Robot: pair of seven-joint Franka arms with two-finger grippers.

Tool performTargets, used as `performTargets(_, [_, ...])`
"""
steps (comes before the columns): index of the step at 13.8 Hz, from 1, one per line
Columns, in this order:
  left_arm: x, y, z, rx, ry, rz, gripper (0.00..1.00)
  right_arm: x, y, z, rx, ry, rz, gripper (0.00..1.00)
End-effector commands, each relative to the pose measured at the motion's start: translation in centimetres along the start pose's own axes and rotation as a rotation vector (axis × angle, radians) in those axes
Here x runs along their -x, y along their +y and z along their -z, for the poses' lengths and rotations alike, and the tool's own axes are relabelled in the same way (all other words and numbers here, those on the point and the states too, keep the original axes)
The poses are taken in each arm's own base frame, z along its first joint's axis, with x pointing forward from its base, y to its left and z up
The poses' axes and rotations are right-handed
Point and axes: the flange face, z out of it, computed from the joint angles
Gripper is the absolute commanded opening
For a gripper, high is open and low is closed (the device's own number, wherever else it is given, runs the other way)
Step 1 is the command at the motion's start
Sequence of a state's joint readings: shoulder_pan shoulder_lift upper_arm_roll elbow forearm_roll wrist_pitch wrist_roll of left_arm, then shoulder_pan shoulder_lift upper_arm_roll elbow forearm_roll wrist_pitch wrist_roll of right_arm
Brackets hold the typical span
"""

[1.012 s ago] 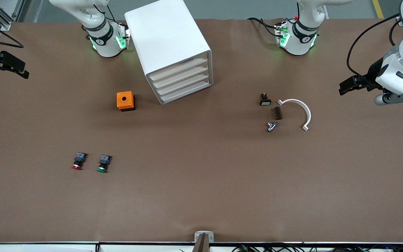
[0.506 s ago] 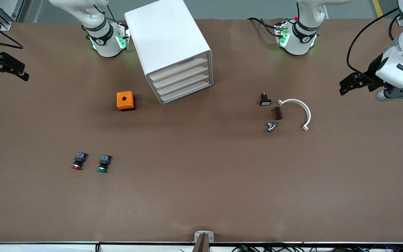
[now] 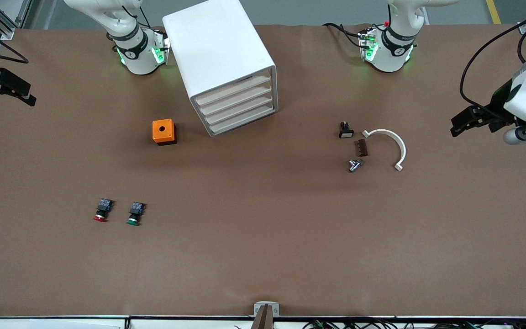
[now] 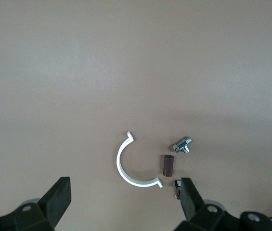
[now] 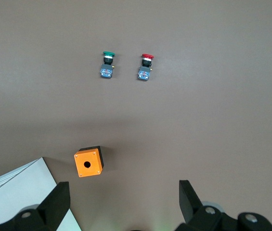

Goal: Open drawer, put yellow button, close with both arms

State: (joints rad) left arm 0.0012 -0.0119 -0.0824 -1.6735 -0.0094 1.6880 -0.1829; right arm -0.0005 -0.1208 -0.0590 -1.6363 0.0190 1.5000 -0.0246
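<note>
All four drawers of the cabinet are seen closed, no yellow button is in sight, so the task may be finished. The left gripper, at three o'clock, and the right gripper, at nine, are held wide and empty.

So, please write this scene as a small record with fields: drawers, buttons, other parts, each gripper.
drawers: all four shut in the white cabinet
buttons: red button beside green button; no yellow button visible
orange box: beside the cabinet
white clip: toward the left arm's end
left gripper: open, empty
right gripper: open, empty
</note>
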Motion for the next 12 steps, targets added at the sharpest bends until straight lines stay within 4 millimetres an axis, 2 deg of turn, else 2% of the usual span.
performTargets(1, [-0.6,-0.3,1.2,-0.014,0.024,-0.025,1.00,0.6,0.3,0.4,-0.005,0.025,0.003,1.00])
performTargets(5, [-0.9,0.4,3.1,-0.006,0.071,-0.032,1.00,0.6,0.5,0.5,-0.003,0.027,0.000,1.00])
performTargets(7, [-1.5,0.2,2.3,0.000,0.056,-0.013,1.00,0.6,0.6,0.4,-0.003,0.025,-0.001,1.00])
performTargets(12, [-1.6,0.2,2.1,0.000,0.053,-0.008,1.00,0.7,0.8,0.3,-0.004,0.019,-0.006,1.00])
